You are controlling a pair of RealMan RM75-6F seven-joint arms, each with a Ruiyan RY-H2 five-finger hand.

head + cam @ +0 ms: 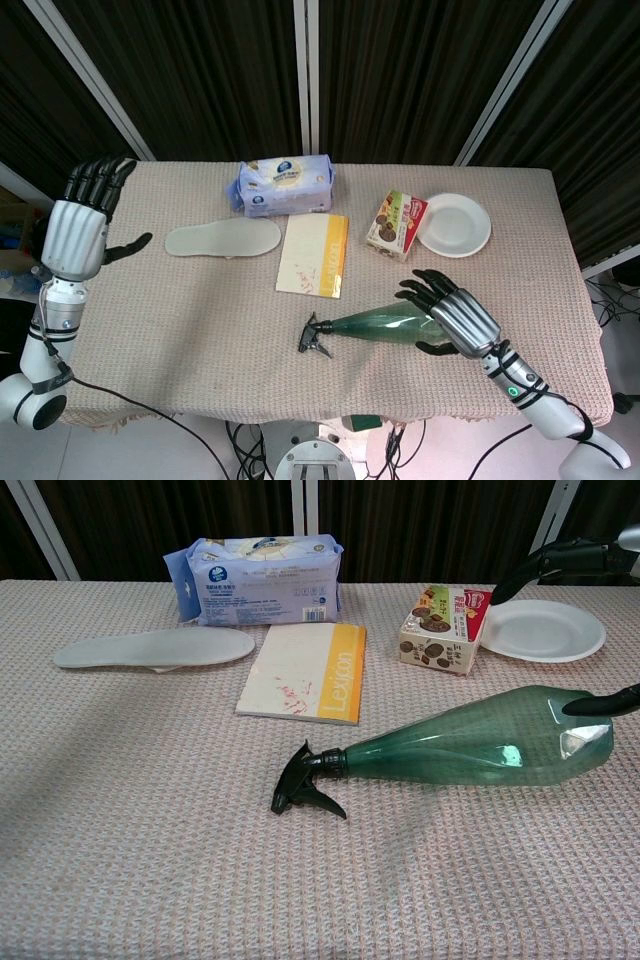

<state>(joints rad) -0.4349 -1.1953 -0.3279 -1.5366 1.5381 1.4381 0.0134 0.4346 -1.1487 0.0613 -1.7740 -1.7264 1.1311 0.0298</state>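
Lying on its side on the bench (200, 330), which is covered by a beige woven cloth, a green transparent plastic spray bottle (385, 327) with a black trigger head is seen near the front edge. Its trigger head is pointed to the left and its wide base is turned to the right hand (450, 315). The fingers (420, 290) of this hand are spread over the base of the bottle, and the thumb is placed at its near side; the hand is held above the base, which is not touched. In the chest view, the dark thumb is shown over the right end of the bottle (470, 745), and the dark fingers are shown higher up.

The left hand (85, 215) is held upright over the left edge of the bench, well apart from all things. Its fingers are extended and apart, and nothing is held.

Behind the bottle, a yellow and white notebook (314, 254) is laid flat. A white shoe insole (222, 240) is placed to its left, and a blue and white pack of wipes (285, 186) is placed further back. A small cookie box (396, 225) is found just beside a white round plate (455, 225) at the right.
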